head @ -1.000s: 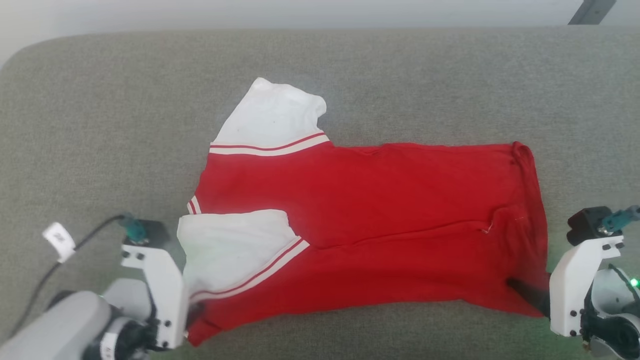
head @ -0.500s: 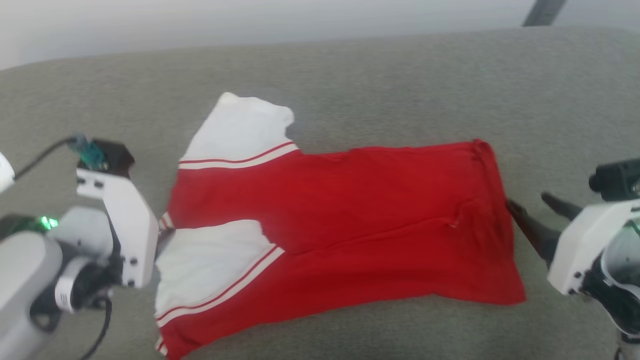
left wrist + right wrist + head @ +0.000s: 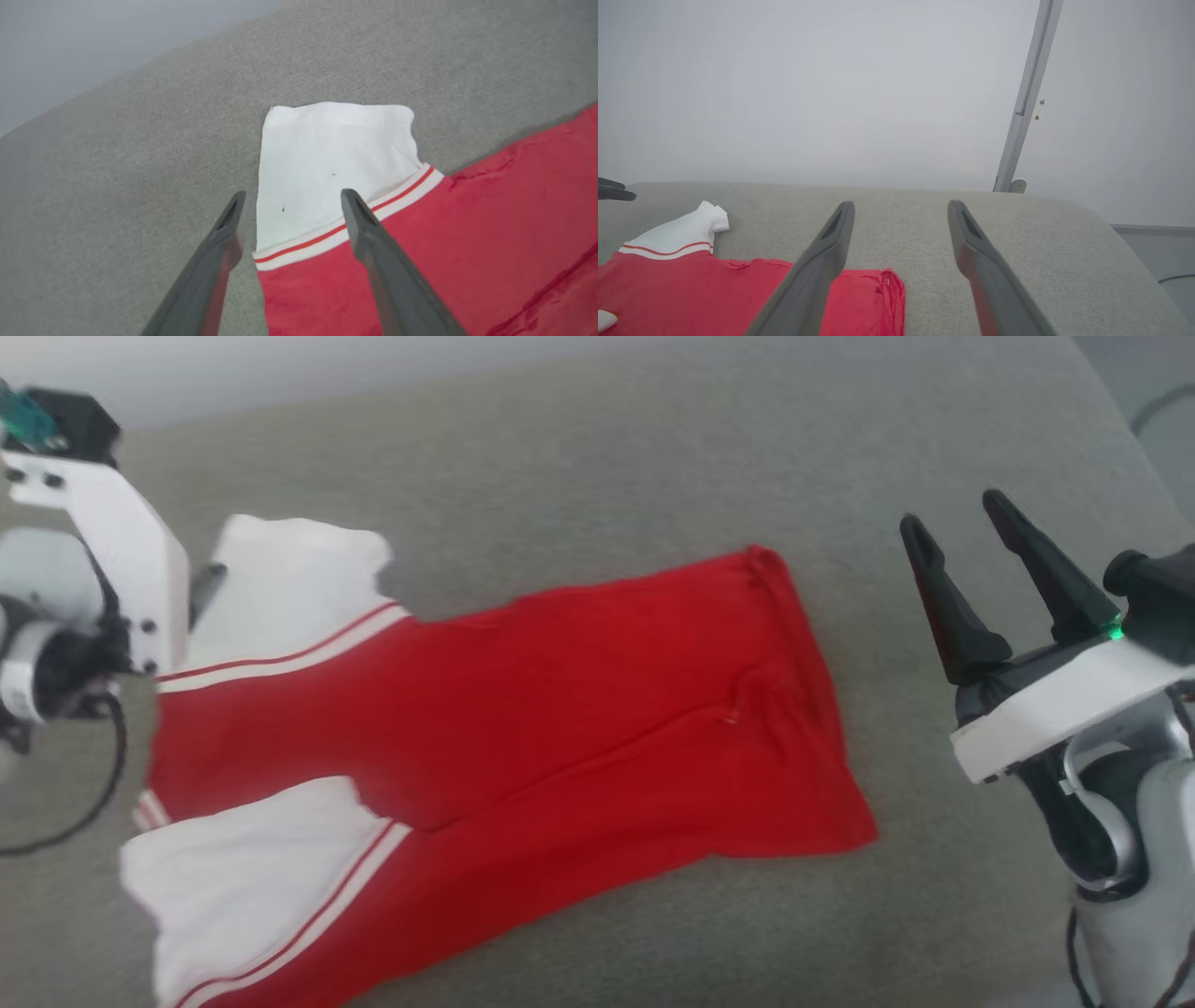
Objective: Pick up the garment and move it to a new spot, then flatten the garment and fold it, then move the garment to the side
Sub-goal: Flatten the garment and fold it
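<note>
The garment lies spread on the grey padded surface, folded lengthwise with plain red cloth up, so its number is hidden. Both white sleeves with striped trim sit at its left end. My left gripper hangs at the far sleeve. In the left wrist view this gripper is open, its fingers straddling the sleeve's edge well above the cloth. My right gripper stands open in the air to the right of the hem, apart from the cloth. The right wrist view has this gripper empty, with the garment low on the left.
The grey padded surface has rounded corners and drops off at the right. A pale wall and a grey metal post stand behind it. My left arm's black cable loops beside the near sleeve. A cable lies on the floor.
The head camera has turned, shifting the whole picture left. My right gripper came off the garment's near hem corner and rose open. My left gripper left the near sleeve for the far sleeve.
</note>
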